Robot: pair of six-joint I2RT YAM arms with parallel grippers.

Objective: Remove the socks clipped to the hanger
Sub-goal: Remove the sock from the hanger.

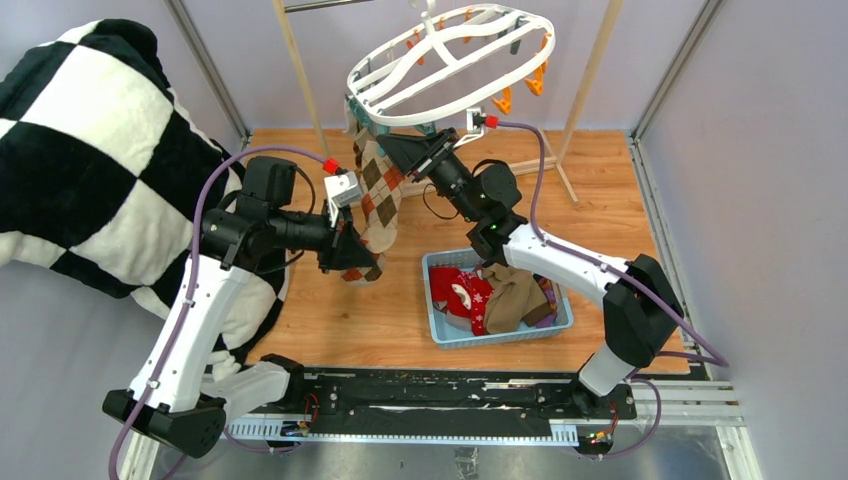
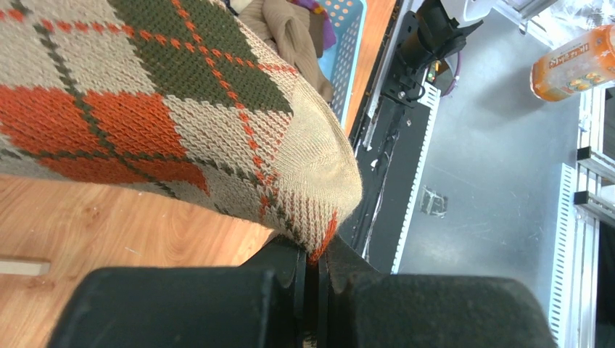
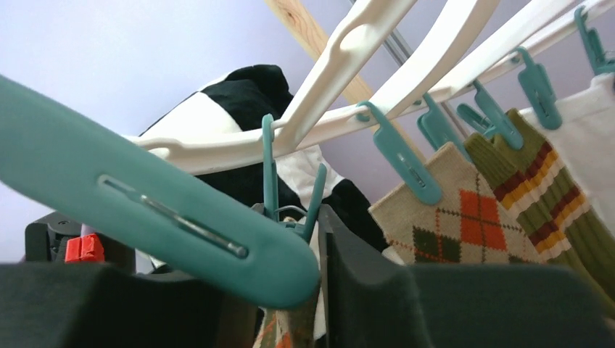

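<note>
The white oval hanger [image 1: 450, 60] hangs at the top centre, tilted. An argyle sock [image 1: 375, 195] in beige, orange and olive dangles from its near-left rim. My left gripper [image 1: 358, 262] is shut on that sock's toe end; in the left wrist view the toe [image 2: 319, 174] is pinched between the jaws of the left gripper [image 2: 313, 254]. My right gripper [image 1: 397, 147] reaches up under the rim. In the right wrist view the right gripper [image 3: 290, 239] straddles a small teal clip [image 3: 292, 192]. A big teal clip [image 3: 159, 210] hides its left finger. More socks [image 3: 544, 174] hang clipped further along.
A blue basket [image 1: 500, 335] on the wooden tabletop holds red and brown socks. A black-and-white checked blanket [image 1: 90, 150] fills the left side. Wooden rack legs [image 1: 590, 70] stand behind the hanger. An orange bottle [image 2: 573, 69] lies beyond the table's near edge.
</note>
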